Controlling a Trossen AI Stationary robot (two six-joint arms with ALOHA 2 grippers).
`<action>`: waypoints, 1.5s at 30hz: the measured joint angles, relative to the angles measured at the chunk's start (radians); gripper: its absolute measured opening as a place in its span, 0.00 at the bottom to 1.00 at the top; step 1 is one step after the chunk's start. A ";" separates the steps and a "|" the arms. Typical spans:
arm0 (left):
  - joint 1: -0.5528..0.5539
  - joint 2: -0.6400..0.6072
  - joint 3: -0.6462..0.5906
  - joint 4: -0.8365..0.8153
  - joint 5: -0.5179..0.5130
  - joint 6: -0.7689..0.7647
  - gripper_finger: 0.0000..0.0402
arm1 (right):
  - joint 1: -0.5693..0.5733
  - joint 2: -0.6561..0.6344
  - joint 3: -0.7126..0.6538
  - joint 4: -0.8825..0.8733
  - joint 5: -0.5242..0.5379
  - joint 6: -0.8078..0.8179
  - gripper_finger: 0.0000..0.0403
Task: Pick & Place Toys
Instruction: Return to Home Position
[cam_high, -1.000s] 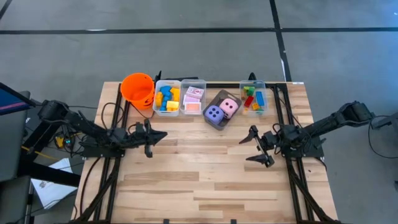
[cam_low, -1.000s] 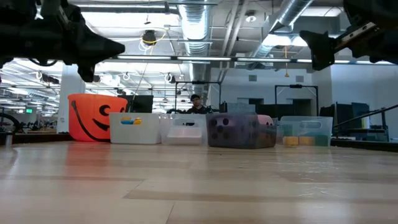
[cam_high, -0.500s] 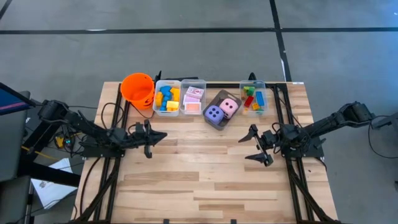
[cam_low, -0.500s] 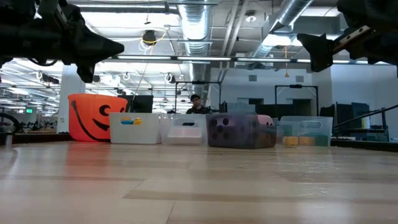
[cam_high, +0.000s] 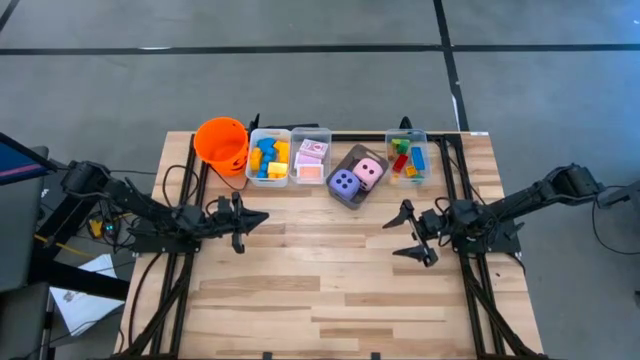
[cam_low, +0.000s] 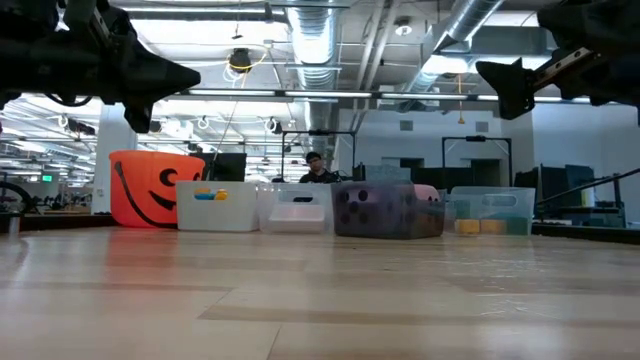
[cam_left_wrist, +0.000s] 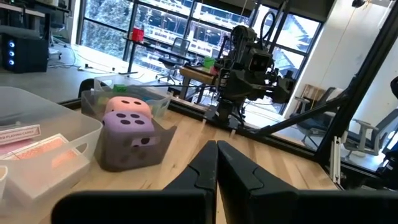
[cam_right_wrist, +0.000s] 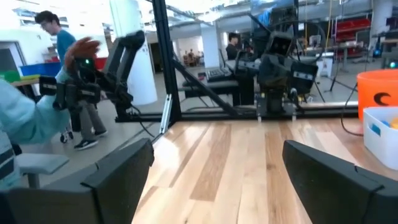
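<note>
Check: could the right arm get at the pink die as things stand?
Probably yes. The right hand hovers open and empty over the table, and the pink die lies uncovered in its open bin beside the purple die; nothing stands between.

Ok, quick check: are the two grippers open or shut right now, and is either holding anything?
Left gripper: shut, holding nothing, above the table.
Right gripper: open, holding nothing, above the table.
</note>
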 joint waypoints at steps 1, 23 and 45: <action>0.000 0.000 0.000 0.000 0.000 0.000 0.00 | 0.000 -0.002 0.000 -0.009 0.000 0.000 0.88; 0.001 -0.137 0.000 -0.406 0.000 0.000 0.00 | 0.001 -0.566 -0.003 -0.943 0.010 0.000 0.88; 0.001 -0.190 -0.001 -0.825 0.000 0.000 0.00 | 0.001 -0.887 -0.005 -0.948 0.019 0.000 0.88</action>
